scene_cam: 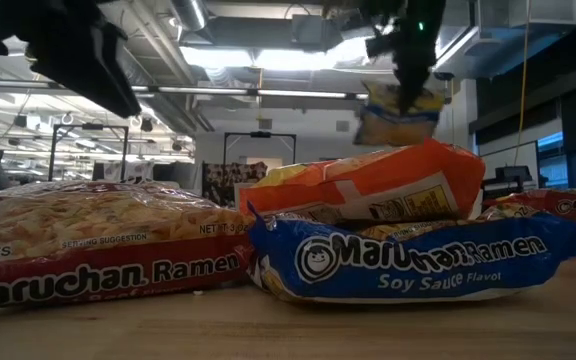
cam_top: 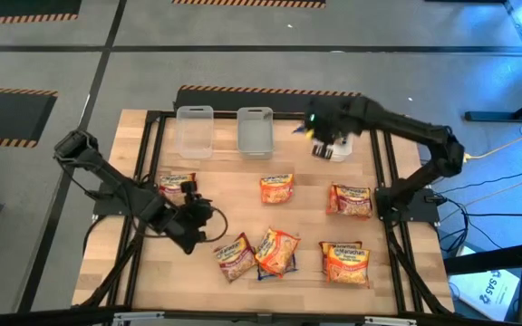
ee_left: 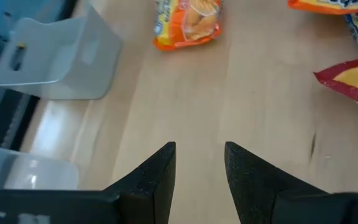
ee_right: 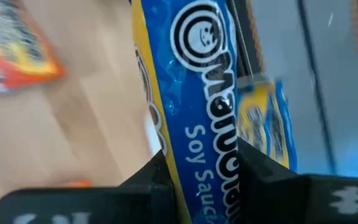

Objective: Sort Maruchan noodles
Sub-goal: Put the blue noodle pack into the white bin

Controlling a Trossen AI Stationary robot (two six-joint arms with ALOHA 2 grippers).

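Right gripper (ee_right: 197,165): clamped on blue soy-sauce packet (ee_right: 197,81), raised at far right for sorting.
Left gripper (ee_left: 199,168): jaws apart, empty, moving.

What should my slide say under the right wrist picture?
Right tool holding a blue Soy Sauce ramen packet.

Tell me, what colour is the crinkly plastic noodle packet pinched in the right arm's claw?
Blue with yellow edges, white lettering; the right wrist view shows the packet best.

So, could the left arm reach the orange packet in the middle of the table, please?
Probably yes: the left end effector is open and empty, and bare table lies between it and the orange packet.
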